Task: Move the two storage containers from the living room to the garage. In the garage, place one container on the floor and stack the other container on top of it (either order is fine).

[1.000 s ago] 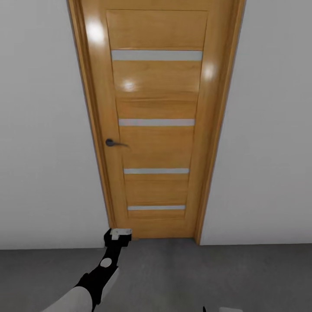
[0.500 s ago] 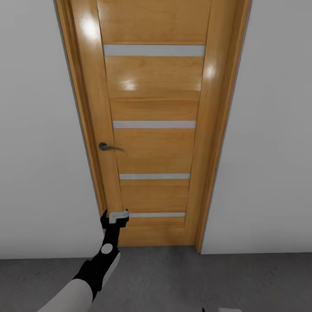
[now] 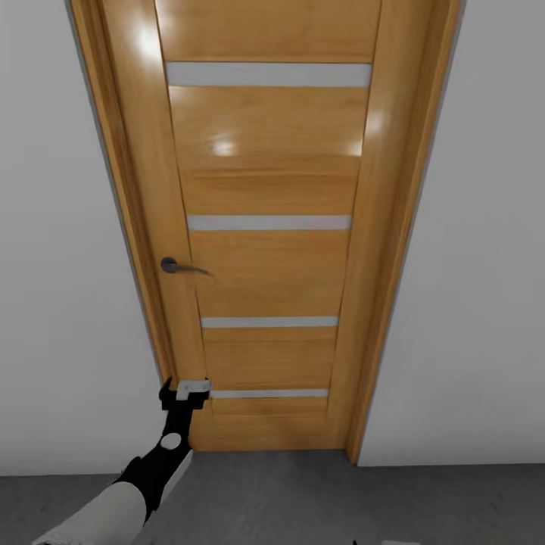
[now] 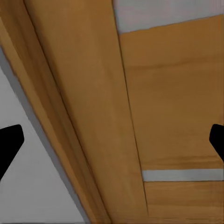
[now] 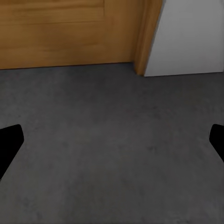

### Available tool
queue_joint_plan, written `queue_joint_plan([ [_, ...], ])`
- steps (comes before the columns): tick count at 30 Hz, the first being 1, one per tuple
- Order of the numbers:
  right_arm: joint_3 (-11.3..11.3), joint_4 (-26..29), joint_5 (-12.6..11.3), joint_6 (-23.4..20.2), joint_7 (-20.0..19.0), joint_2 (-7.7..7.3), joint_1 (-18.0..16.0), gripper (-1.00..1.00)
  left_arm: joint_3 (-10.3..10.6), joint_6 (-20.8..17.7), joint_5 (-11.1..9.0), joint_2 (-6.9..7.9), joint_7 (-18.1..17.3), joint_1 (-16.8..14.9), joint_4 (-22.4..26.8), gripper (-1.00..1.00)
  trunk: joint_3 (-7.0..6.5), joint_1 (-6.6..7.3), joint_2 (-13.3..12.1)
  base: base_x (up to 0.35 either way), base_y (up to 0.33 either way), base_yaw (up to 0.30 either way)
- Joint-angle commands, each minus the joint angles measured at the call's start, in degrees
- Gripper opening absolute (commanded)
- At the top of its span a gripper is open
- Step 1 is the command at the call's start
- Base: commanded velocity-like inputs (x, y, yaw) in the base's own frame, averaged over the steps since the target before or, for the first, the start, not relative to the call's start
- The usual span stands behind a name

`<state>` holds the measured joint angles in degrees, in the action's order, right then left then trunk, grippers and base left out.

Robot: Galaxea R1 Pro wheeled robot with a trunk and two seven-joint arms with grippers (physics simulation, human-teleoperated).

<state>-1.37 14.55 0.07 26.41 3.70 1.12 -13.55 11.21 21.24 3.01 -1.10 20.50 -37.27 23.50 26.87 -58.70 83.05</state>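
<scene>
1. The robot faced a closed orange-wood door with frosted strips (image 3: 269, 227) above the dark grey concrete floor (image 5: 112, 154).
2. The left gripper (image 3: 184, 392) was raised near the door's lower left edge, below the dark lever handle (image 3: 175, 266); its jaws stood wide apart, holding nothing.
3. The right gripper (image 5: 112, 140) pointed at the floor, equally spread and empty.
4. No orange-red storage container appeared; their thin walls would probably be light, best pinched at a rim.

White forearm, blk wrist, grey-tipped pincer (image 3: 184, 390).

orange-wood door (image 3: 269, 227), grey-white walls (image 3: 68, 303), concrete floor (image 5: 112, 154).
</scene>
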Motion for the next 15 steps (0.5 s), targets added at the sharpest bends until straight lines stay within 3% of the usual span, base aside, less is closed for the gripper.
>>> queue_joint_plan([
  [1,-0.12,-0.04,0.02,0.16,0.12,0.02,0.0,1.0,0.39,0.09,0.3,0.19,0.18,-0.54,-1.27,1.0,0.06,-0.03,0.03,0.327,0.0,0.0],
  [12,-0.3,-0.37,0.02,-0.25,0.58,0.09,0.27,1.0,0.44,0.2,0.25,0.48,-1.29,-1.73,-3.58,1.0,0.06,-0.03,0.03,0.28,0.0,0.0],
  [15,-0.47,-2.95,-0.19,-0.16,0.47,-0.01,0.32,1.0,0.42,0.2,0.27,0.41,-1.34,-1.75,-3.62,1.0,0.06,-0.03,0.03,0.277,0.0,0.0],
])
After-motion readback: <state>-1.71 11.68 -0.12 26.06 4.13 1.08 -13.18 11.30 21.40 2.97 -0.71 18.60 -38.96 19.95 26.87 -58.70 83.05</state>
